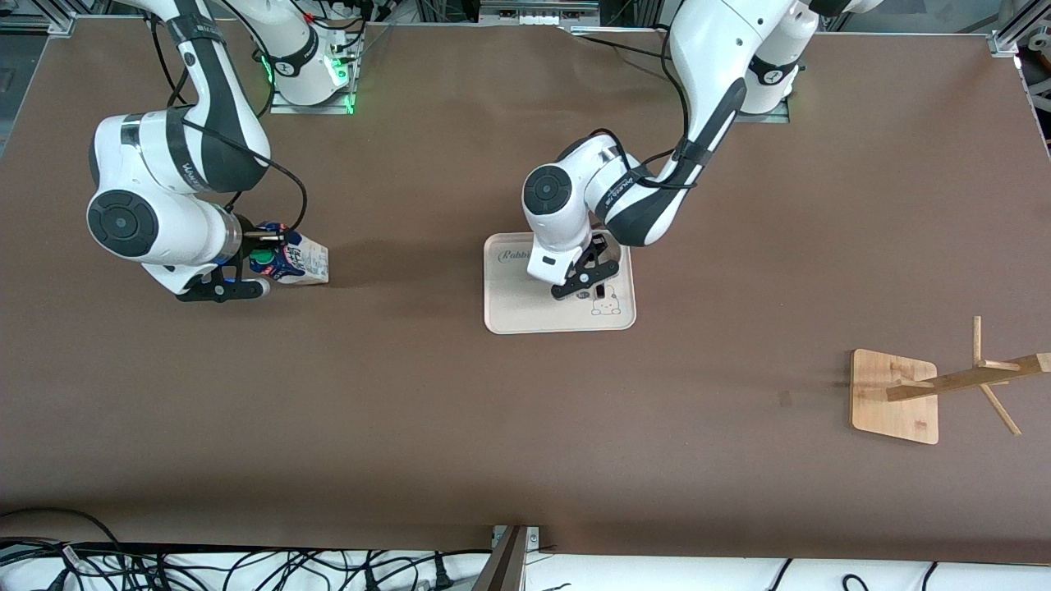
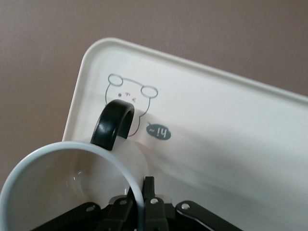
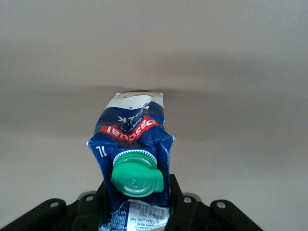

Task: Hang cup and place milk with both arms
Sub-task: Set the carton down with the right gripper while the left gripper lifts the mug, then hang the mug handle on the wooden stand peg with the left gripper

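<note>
While both white jointed robot arms have their loads in hand, neither load has reached its place. The left gripper [image 1: 585, 277] is low over a cream rectangular plastic tray [image 1: 509, 316] printed with a bear cartoon, in the middle of the brown table [image 1: 493, 427]. Its black fingers [image 2: 150, 192] are pressed together on the rim of the small white mug with a black loop handle [image 2: 72, 183], one inside the wall and one outside. The mug is on the tray or just above it; which one cannot be told.

The right gripper [image 1: 264, 261], toward the right arm's end of the table, pinches the small gable-top milk carton [image 3: 134, 159] at its sides, with its dark blue top, round green cap and red marking. The carton's cream lower body shows in the front view, tilted, close above the table or touching it.

A bamboo cup rack with a square base and slanted pegs [image 1: 895, 396] stands bare toward the left arm's end, nearer the front camera than the tray and well apart from it. By judgement, the grasps are made; carrying the mug to a peg and setting down the milk are left.
</note>
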`<act>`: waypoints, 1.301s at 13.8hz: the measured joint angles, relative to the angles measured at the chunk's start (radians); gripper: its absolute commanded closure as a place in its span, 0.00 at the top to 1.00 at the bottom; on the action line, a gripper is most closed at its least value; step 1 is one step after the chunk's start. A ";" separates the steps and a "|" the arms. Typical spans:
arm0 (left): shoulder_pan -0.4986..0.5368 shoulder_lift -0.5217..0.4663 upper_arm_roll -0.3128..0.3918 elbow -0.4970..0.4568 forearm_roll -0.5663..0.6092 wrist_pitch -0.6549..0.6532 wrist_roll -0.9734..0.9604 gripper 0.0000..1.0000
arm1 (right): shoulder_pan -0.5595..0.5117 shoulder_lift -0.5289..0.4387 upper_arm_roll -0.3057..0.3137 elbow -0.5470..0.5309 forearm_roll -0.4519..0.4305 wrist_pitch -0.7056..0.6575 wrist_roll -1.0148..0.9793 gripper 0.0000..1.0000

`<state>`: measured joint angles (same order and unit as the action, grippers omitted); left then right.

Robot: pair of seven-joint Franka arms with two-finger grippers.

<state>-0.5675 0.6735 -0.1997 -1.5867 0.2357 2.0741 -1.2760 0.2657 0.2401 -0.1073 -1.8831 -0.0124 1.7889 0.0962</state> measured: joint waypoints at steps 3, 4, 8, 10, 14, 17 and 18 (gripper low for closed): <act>0.024 -0.061 0.034 0.069 0.001 -0.066 -0.001 0.00 | 0.000 -0.001 0.001 -0.048 -0.001 0.095 -0.001 0.48; 0.051 -0.100 0.043 0.095 0.002 -0.117 0.008 0.00 | 0.000 -0.001 0.001 -0.060 -0.001 0.111 -0.002 0.48; 0.243 -0.242 0.049 0.153 0.003 -0.282 0.204 0.00 | 0.000 -0.002 0.002 -0.067 -0.002 0.125 -0.004 1.00; 0.339 -0.272 0.047 0.154 0.003 -0.286 0.322 0.00 | 0.000 -0.005 0.002 -0.066 -0.002 0.120 -0.004 1.00; 0.474 -0.291 0.046 0.172 0.001 -0.285 0.678 0.00 | 0.000 -0.065 0.002 -0.017 -0.002 0.001 -0.004 1.00; 0.574 -0.295 0.046 0.218 -0.040 -0.286 0.860 0.00 | 0.000 -0.114 0.002 0.068 -0.002 -0.135 -0.004 1.00; 0.614 -0.297 0.046 0.223 -0.074 -0.286 0.905 0.00 | 0.000 -0.123 0.002 0.095 -0.002 -0.173 -0.004 1.00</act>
<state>0.0463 0.3767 -0.1540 -1.3640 0.1619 1.7881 -0.3707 0.2660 0.1169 -0.1056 -1.7884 -0.0147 1.6164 0.0925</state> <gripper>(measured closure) 0.947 0.000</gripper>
